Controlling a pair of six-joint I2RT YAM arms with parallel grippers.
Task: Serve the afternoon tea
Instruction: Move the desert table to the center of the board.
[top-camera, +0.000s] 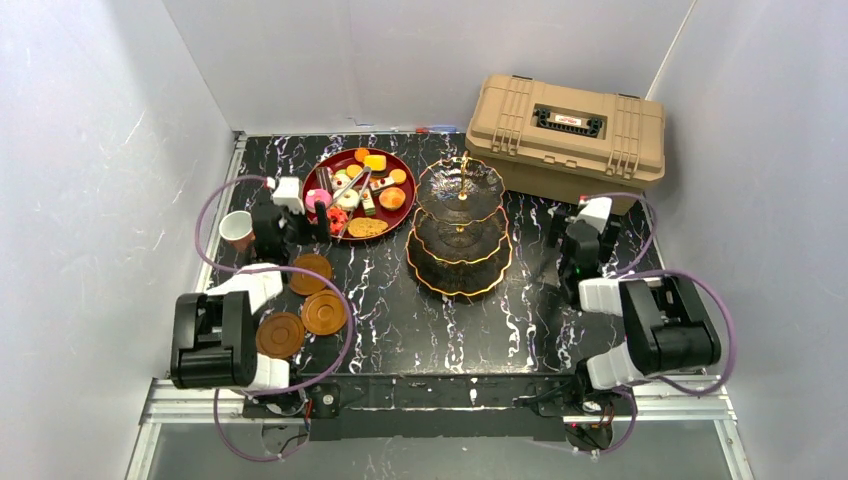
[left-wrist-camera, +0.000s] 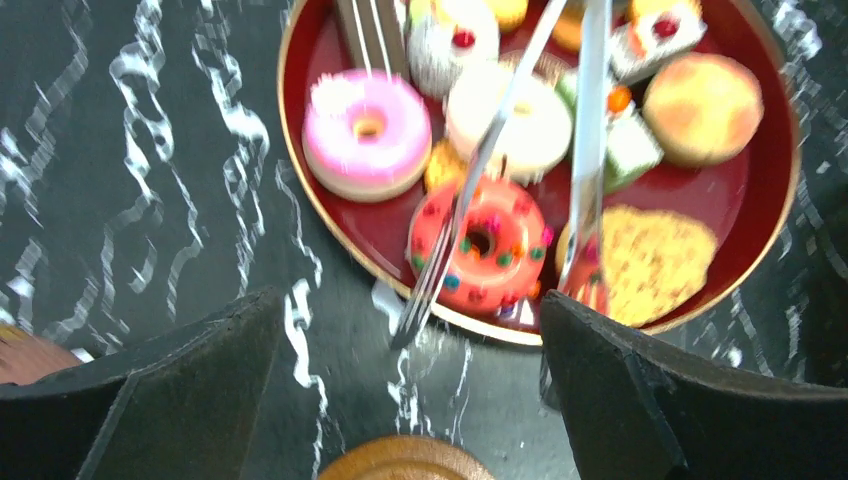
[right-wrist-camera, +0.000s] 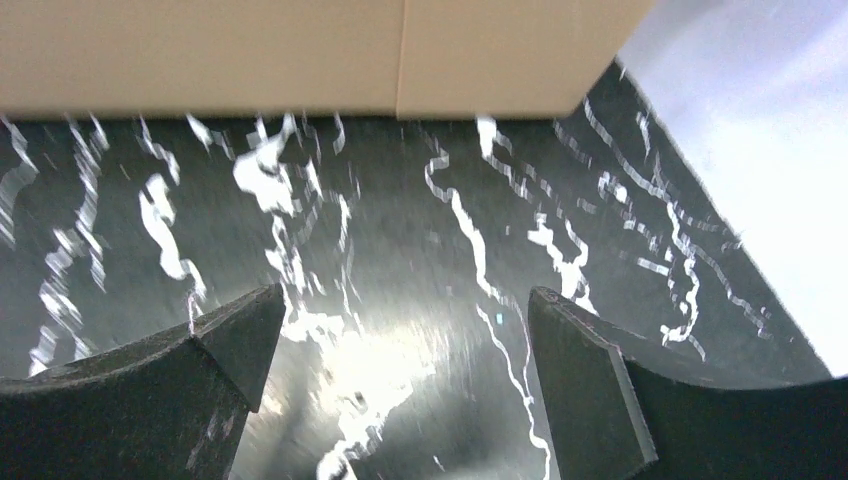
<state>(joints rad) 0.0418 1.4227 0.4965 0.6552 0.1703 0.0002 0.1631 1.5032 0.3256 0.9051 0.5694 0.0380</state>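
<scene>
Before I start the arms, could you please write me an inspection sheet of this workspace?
Surface: black marbled table, no spills seen.
Job's things: pastries on red tray; three-tier stand, tiers bare; one cup at left edge; three saucers by left arm.
Clutter: tongs across the tray; tan case behind the stand.
Grippers: left gripper open at tray's near rim; right gripper open over table near the case; both empty.
Cables: purple cables loop at each arm, the left one around the saucers.
Surroundings: white walls on three sides.

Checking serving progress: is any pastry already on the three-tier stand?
No, all three tiers of the stand are bare in the top view, and the pastries sit on the red plate.
</scene>
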